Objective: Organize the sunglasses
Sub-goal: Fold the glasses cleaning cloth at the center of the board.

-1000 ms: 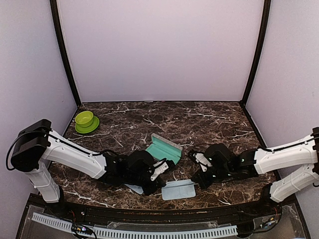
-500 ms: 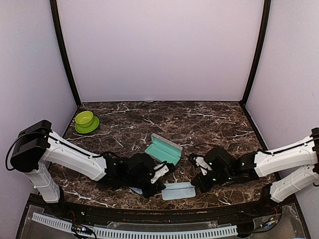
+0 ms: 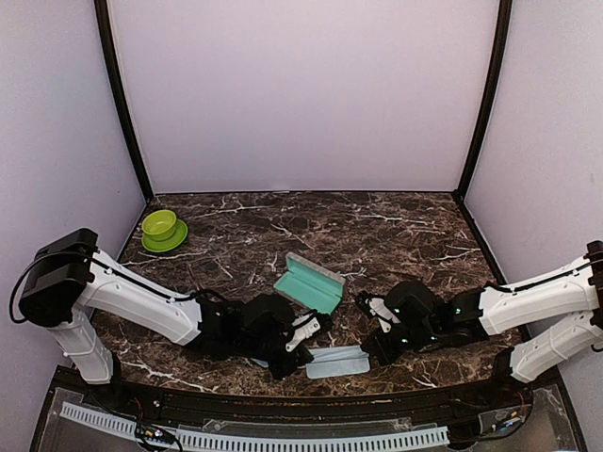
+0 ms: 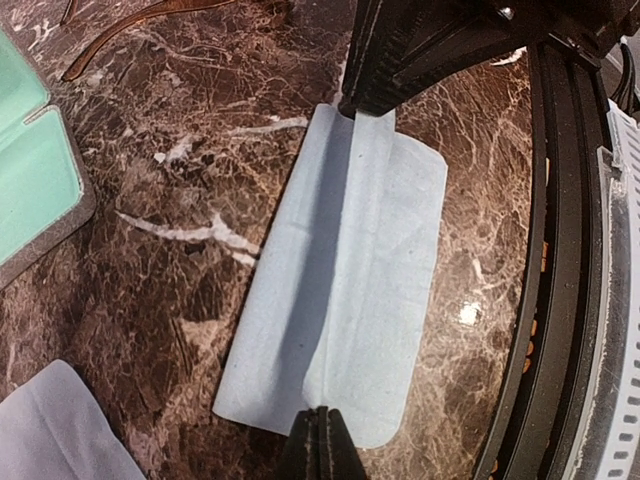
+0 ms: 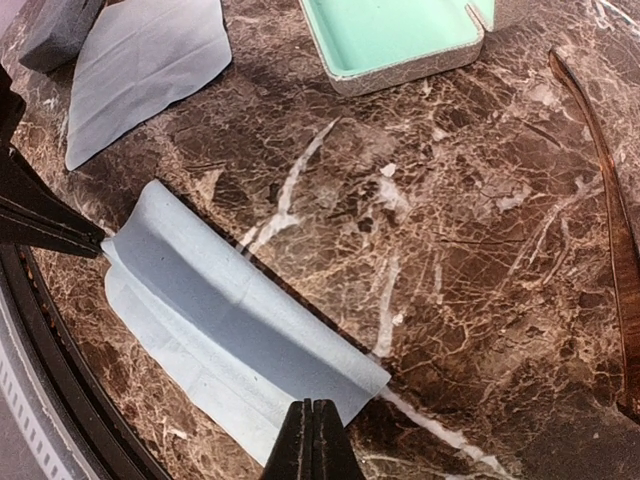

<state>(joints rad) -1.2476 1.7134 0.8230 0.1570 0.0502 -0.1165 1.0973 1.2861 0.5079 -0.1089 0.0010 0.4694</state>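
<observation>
Marble table [image 3: 396, 235] carries an open teal-lined case [image 3: 309, 282] beyond both jaws. The pale blue cloth [image 4: 340, 290] stretches folded between the left gripper [image 4: 318, 430] and right gripper [image 5: 312, 430], each clenched on one end. The sunglasses [image 5: 612, 210], only a brown temple showing, lie right of the right jaws, apparently not yet cased.

Top camera: high at the near edge, looking down across the whole desk [image 3: 377, 226]. Both wrist cameras: close, steeply downward, facing each other; they share the folded cloth [image 4: 340, 290] and the open case [image 5: 395, 35].
</observation>
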